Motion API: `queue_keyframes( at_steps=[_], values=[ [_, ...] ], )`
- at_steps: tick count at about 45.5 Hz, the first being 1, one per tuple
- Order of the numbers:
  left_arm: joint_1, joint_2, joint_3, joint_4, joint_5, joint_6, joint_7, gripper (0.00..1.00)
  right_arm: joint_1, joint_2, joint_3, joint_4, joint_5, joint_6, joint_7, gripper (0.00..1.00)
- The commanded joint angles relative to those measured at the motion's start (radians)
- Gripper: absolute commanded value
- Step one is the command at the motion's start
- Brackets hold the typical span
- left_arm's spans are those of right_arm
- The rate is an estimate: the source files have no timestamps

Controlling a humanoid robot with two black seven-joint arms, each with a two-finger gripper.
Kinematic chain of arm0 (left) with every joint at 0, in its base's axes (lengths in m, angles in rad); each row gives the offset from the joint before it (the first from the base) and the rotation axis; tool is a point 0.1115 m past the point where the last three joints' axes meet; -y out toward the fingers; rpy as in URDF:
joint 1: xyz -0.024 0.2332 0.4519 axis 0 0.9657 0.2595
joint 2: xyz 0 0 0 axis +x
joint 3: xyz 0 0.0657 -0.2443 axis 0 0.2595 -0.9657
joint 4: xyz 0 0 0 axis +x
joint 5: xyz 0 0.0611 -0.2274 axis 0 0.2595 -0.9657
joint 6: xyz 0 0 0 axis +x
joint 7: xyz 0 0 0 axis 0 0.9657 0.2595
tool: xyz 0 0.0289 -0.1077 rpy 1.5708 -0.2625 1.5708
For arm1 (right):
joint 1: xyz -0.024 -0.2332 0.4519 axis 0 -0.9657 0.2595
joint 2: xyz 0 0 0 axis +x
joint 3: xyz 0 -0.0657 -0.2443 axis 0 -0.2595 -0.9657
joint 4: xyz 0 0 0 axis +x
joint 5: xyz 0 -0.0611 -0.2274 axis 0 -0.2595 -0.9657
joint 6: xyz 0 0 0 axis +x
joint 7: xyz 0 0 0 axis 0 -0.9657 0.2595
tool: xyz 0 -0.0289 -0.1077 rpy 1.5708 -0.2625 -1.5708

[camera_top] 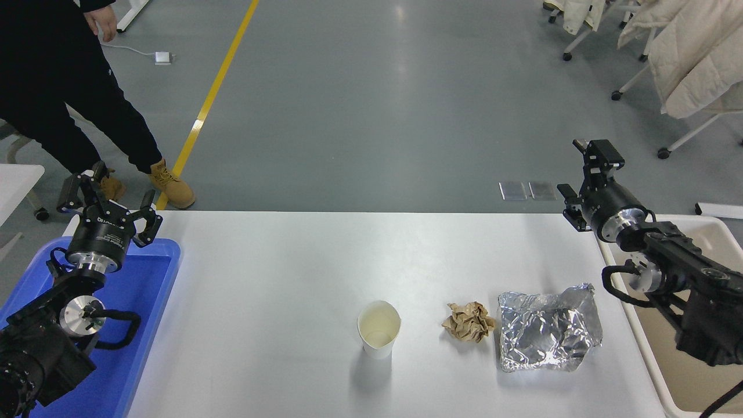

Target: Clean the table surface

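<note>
The glossy white table surface (pixel 278 273) fills the lower half of the head view. On it stand a white paper cup (pixel 378 328), upright and empty, a crumpled brown paper ball (pixel 468 321) to its right, and a crinkled sheet of aluminium foil (pixel 548 328) further right. My right gripper (pixel 580 177) is open and empty, raised over the table's far right corner, well behind the foil. My left gripper (pixel 110 194) is open and empty, parked over the far end of the blue tray.
A blue plastic tray (pixel 142 313) lies at the table's left edge under my left arm. A beige bin (pixel 688 371) stands off the right edge under my right arm. A person in black (pixel 64 87) stands on the floor at far left. Chairs with coats (pixel 691 52) stand far right.
</note>
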Motion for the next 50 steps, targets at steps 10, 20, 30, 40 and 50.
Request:
queue_keyframes(
  at_steps=[10,20,30,40,50],
  values=[
    [0.000,0.000,0.000,-0.001,0.000,0.000,0.000,1.00,0.159,-0.149,-0.457,0.061,-0.319,0.007,-0.016,1.00],
    [0.000,0.000,0.000,0.001,0.000,0.000,0.000,1.00,0.177,-0.194,-0.571,0.077,-0.514,0.067,-0.008,1.00],
    [0.000,0.000,0.000,-0.001,0.000,0.000,0.000,1.00,0.176,-0.266,-0.615,0.117,-0.704,0.104,0.013,1.00],
    [0.000,0.000,0.000,0.001,0.000,0.000,0.000,1.00,0.174,-0.295,-0.851,0.121,-0.786,0.099,0.095,1.00],
    [0.000,0.000,0.000,-0.001,0.000,0.000,0.000,1.00,0.165,-0.295,-0.896,0.121,-0.786,0.093,0.099,1.00]
  ],
)
